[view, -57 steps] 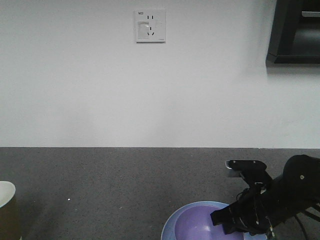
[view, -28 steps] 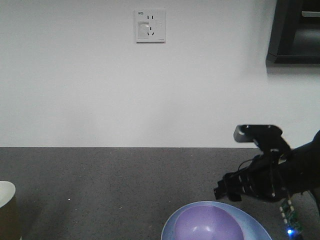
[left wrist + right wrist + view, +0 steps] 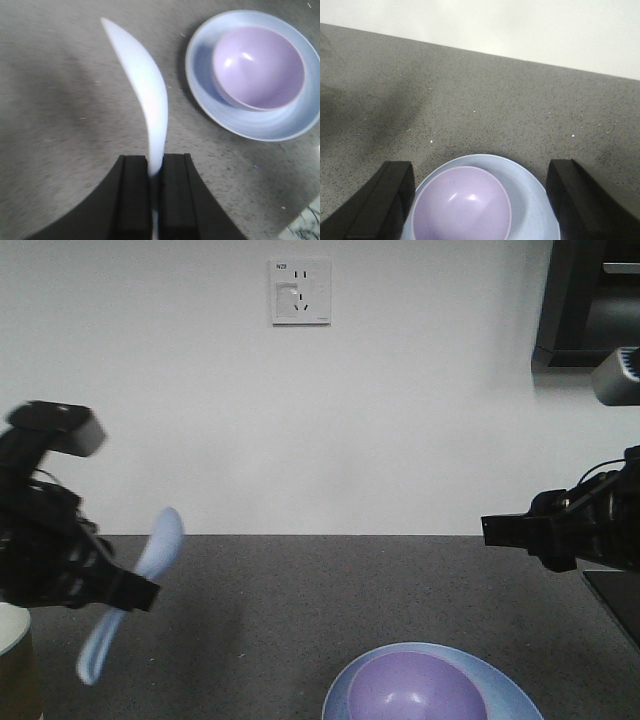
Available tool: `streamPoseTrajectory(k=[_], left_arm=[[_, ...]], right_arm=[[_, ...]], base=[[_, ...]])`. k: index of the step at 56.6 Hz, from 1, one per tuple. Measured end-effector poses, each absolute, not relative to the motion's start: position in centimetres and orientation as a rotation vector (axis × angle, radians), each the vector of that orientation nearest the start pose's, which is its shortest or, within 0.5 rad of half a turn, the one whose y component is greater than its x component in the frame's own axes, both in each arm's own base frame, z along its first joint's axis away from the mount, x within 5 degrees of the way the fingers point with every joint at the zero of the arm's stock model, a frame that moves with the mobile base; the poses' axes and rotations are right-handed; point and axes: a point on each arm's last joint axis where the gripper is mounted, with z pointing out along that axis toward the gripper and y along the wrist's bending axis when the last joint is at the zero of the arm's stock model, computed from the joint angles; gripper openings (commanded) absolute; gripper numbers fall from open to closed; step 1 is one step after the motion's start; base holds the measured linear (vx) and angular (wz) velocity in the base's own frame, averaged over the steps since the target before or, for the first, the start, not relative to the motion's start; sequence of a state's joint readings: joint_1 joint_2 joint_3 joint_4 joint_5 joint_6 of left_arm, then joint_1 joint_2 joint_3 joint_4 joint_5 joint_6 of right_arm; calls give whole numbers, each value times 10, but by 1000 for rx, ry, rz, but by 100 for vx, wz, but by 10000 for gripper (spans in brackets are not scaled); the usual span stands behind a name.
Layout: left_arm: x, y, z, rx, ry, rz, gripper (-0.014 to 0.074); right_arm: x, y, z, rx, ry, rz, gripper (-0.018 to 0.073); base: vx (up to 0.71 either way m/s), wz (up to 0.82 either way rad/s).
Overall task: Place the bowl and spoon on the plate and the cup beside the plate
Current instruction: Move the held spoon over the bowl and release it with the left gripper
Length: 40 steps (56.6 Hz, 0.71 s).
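1. Cup: set at 8 o'clock in the front view. It is cut off by the frame edge, so only the cream rim and a strip of brown wall are shown.
2. Left gripper: clenched on the spoon. The spoon is held tilted above the grey counter, at 10 o'clock from the plate and well apart from it. It is seen edge-on in the wrist view, with the scoop end rising from between the fingers.
3. Wall socket: mounted at 12 o'clock on the white wall.
4. Plate: placed at 5 o'clock, with its lower edge cropped.
5. Bowl: seated inside the plate, off-centre.
6. Right gripper: released, with its fingers spread wide and nothing held. It is raised over the plate.
7. Dark cabinet: seen at 2 o'clock, cut off by the frame.
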<state>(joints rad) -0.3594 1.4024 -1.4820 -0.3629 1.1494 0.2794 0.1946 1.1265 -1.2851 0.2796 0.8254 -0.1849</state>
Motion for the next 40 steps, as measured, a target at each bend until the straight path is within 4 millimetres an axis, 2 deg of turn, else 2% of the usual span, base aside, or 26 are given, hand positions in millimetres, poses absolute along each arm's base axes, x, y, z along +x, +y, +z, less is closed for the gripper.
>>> streamPoseTrajectory(k=[8,19,34,35,40], left_arm=[[276,-173,380,896,2462,-564,0],[285,-234,353,1081,2484,-617,0],[291,-281,336,1200,2499,-694,0],[293,-291,330,1216,2505,-721,1],[296,-297,325,1217,2520,-739,6]], right_arm=[[212,59,433,-330,2108,313,585],[211,58,430,-342,2133,286,585],[211,56,430,-349,2140,260,585],[211,56,429,-350,2142,258,585],[211,56,429,-350,2142,258,585]], base=[[0,0],[0,0],[0,0],[0,0],[0,0]])
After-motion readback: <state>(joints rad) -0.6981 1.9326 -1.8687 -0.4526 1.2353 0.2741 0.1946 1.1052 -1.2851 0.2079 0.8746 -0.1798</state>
